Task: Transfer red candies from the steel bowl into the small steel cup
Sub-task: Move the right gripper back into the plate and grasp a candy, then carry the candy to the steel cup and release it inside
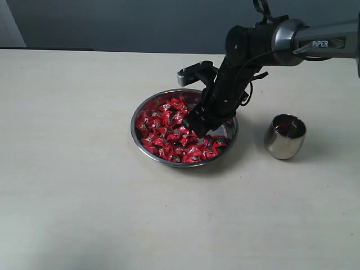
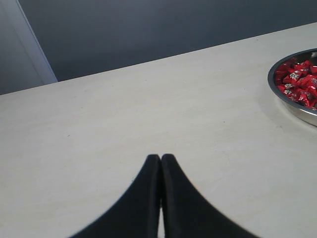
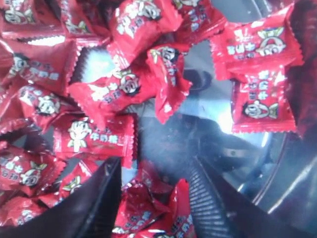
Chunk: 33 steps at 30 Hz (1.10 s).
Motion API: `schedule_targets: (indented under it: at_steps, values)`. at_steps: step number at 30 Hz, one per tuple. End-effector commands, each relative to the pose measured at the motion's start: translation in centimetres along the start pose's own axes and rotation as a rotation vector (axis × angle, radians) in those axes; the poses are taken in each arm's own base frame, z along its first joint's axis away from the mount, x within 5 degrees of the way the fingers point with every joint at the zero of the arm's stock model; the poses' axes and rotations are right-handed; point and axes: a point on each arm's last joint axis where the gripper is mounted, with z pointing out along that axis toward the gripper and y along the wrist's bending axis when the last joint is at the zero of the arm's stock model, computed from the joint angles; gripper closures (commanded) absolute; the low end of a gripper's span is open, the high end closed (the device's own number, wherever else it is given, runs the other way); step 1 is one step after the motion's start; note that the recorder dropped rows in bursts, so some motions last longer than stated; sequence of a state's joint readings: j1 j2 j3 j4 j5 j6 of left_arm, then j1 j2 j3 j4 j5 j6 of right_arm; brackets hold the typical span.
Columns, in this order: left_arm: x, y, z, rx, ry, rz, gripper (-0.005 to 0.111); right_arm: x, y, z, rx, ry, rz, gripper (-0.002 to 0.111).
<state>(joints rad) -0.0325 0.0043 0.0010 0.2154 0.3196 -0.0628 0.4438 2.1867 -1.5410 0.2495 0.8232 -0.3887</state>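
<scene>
Exterior view: the steel bowl (image 1: 136, 133) sits near the middle of the pale table (image 1: 73, 169), and the red candies (image 1: 165, 133) fill most of it in a loose heap. A patch of bare mirror bottom shows on the side toward the small steel cup (image 1: 284, 137). The cup stands upright on the table to the right of the bowl, apart from it. Its inside shows only dark reflections, so I cannot tell whether anything lies in it. The right gripper (image 1: 200, 127) reaches down into the bowl at the edge of the heap.

The right wrist view gives what the exterior view cannot. The wrappers are close enough to show their pale and dark marks, and the right gripper (image 3: 153, 176) has its jaws set partly open. A couple of crumpled candies (image 3: 148, 203) lie between the two ribbed fingers (image 3: 200, 193). Nothing is plainly clamped. The shiny bowl bottom (image 3: 223, 124) is bare just ahead of them.

The left wrist view alone shows the left gripper (image 2: 161, 161). Its two dark fingers are pressed together with nothing between them, over bare table. Part of the bowl (image 2: 297, 111) with candies (image 2: 299, 82) shows at the frame's edge, well away from it.
</scene>
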Motion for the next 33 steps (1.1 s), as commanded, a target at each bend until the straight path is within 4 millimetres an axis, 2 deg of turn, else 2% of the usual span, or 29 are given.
schedule_targets:
  at_steps: [1, 18, 21, 26, 33]
  values:
    - [-0.11, 0.01, -0.04, -0.001, -0.012, -0.003, 0.106, 0.12, -0.12, 0.08, 0.002, 0.013, -0.006, 0.065]
    - [-0.11, 0.01, -0.04, -0.001, -0.012, -0.003, 0.106, 0.56, -0.32, 0.14, 0.022, 0.062, -0.035, 0.066]
    - [-0.11, 0.01, -0.04, -0.001, -0.012, -0.003, 0.106, 0.68, -0.28, 0.13, 0.017, 0.075, -0.033, 0.075]
    - [-0.11, 0.01, -0.04, -0.001, -0.012, -0.003, 0.106, 0.58, -0.14, 0.14, 0.003, 0.064, -0.018, 0.108]
    - [-0.11, 0.01, -0.04, -0.001, -0.012, -0.003, 0.106, 0.01, 0.34, -0.01, -0.046, 0.002, 0.036, 0.109]
